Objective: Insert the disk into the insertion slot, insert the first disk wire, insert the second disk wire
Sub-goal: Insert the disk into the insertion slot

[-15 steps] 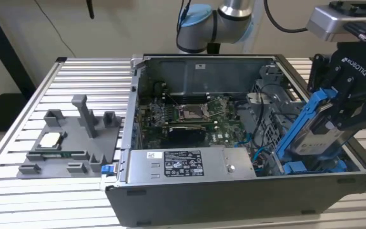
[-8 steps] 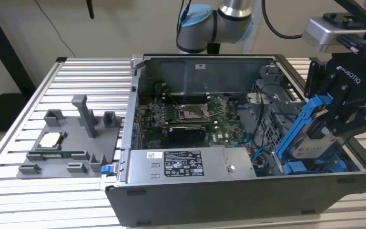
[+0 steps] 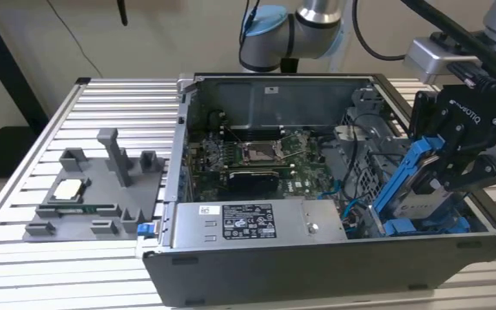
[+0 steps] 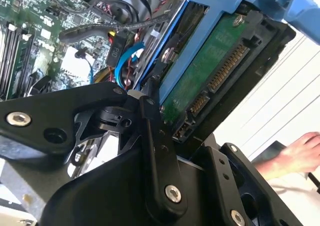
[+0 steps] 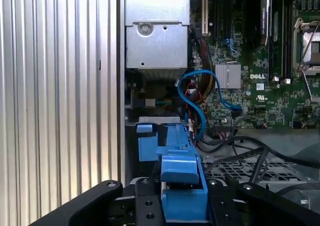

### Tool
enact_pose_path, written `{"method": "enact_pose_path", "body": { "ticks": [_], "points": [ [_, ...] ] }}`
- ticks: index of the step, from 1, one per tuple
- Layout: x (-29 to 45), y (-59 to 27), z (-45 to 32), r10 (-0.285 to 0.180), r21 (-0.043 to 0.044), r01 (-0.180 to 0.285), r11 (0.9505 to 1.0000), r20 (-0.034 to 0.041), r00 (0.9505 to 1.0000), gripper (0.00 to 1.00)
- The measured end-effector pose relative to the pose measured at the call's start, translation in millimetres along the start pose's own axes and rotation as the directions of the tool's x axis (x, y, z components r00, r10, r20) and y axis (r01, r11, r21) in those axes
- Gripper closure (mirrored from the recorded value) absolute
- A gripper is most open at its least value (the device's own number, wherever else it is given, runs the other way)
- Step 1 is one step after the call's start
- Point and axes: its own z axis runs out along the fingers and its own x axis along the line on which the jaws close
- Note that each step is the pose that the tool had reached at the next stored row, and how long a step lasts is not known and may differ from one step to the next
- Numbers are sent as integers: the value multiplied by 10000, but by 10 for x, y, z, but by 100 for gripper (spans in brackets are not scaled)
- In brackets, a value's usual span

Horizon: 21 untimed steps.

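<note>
We hold the disk at the open case.
At the exterior view's right, our gripper (image 3: 444, 179) has its jaws clamped on the disk (image 3: 418, 205), which is tilted steeply in its blue carrier over the lower-right corner of the computer case (image 3: 317, 271), apart from the power-supply box (image 3: 257, 223).

Case (image 3: 317, 271) sits on surface (image 3: 119, 103); fixture tray (image 3: 93, 194) beside it, exterior view's left. Inside: PSU box (image 3: 257, 223) at near wall, mainboard (image 3: 257, 155) behind. Disk (image 3: 414, 201) tilted at case's far-right end (exterior view's right), clamped in tool (image 3: 456, 169).
</note>
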Motion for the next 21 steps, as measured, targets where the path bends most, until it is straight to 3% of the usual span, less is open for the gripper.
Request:
{"method": "enact_pose_path", "body": {
  "ticks": [14, 17, 18, 21],
  "points": [
    [0, -1, 26, 0, 0, 0, 10000, 3, 10000, 67],
    [0, -1, 28, 0, 0, 0, 10000, -2, 10000, 66],
    [0, -1, 29, 0, 0, 0, 10000, 0, 10000, 60],
    [0, -1, 23, 0, 0, 0, 10000, -2, 10000, 60]
  ]
}}
